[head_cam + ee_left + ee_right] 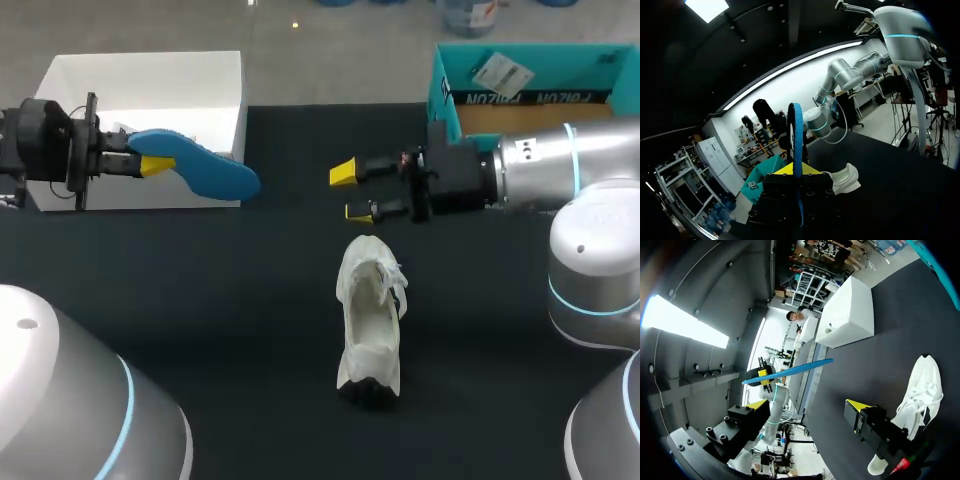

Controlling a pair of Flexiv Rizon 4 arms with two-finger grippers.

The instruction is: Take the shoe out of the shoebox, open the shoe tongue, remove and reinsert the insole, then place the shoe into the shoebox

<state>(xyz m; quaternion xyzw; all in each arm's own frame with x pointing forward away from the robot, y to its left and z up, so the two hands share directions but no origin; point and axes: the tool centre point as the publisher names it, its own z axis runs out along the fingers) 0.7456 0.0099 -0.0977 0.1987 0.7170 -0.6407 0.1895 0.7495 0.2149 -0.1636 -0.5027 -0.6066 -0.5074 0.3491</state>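
Observation:
A white shoe [371, 320] lies on the black table [200, 300] in the middle, heel toward the front edge. At the far left my left gripper [152, 165] is shut on the heel end of a blue insole [205, 166], which sticks out level to the right, in front of the white shoebox [150, 100]. In the left wrist view the insole [796, 145] stands edge-on between the yellow tips [792, 170]. My right gripper [352, 192] is open and holds nothing, just behind the shoe's toe. The right wrist view shows the shoe [920, 395] beside the open fingers [857, 412] and the insole [790, 371] ahead.
A teal box [530, 85] with a cardboard floor stands at the back right, behind my right arm. The white shoebox [850, 315] is at the back left. Bare black table lies to the front left and front right of the shoe.

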